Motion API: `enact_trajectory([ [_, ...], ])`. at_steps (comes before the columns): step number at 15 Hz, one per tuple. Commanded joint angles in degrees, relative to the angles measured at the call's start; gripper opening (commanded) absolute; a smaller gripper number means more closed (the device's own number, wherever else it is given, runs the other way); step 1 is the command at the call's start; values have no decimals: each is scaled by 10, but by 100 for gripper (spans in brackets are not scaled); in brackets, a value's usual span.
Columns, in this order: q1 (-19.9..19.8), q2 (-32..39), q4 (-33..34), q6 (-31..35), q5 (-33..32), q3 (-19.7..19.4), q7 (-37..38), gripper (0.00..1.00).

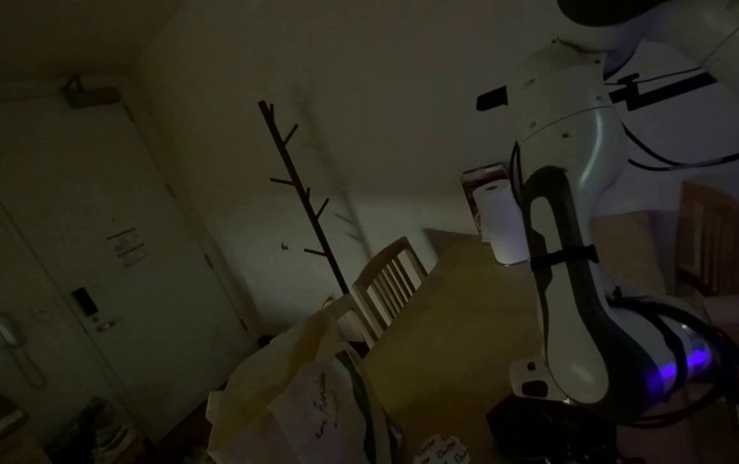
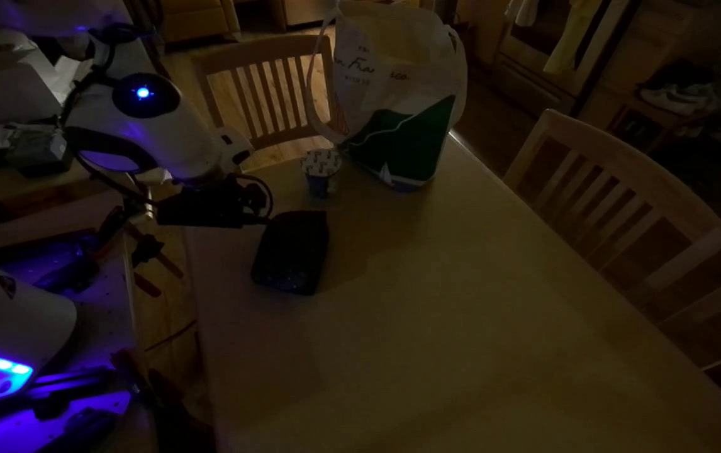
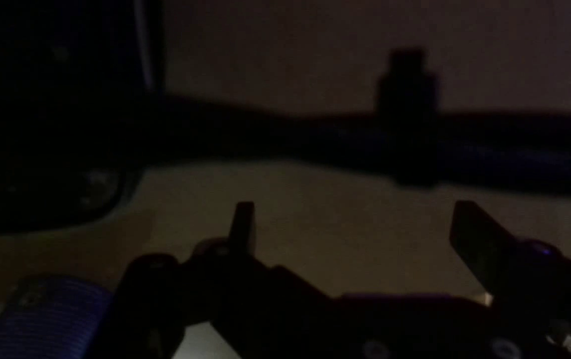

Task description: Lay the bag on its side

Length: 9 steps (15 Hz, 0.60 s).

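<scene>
I had the gripper spread wide, just beside the dk bag on the tbl; cdn't tell re: contact.

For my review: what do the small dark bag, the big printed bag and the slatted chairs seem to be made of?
Small dark bag: perhaps fabric, mostly dull, from its rounded corners; too dark to be sure.
Big printed bag: a thin, flexible sheet, fairly matte, cloth or plastic, from its creased sides.
Slatted chairs: probably wood, smooth, from their brown tone and slats.
</scene>
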Motion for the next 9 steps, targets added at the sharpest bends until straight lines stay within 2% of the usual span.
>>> enact_trajectory([
  [1,-53,7,2,-72,19,63,-36,100],
  [4,-59,-27,5,-150,65,78,-36,100],
  [5,-103,-39,-20,-170,52,112,-20,100],
  [6,-87,-45,2,-206,79,101,-43,100],
  [8,-111,-78,-2,-271,95,124,-45,100],
  [9,-139,-108,-20,-295,97,153,-26,100],
])
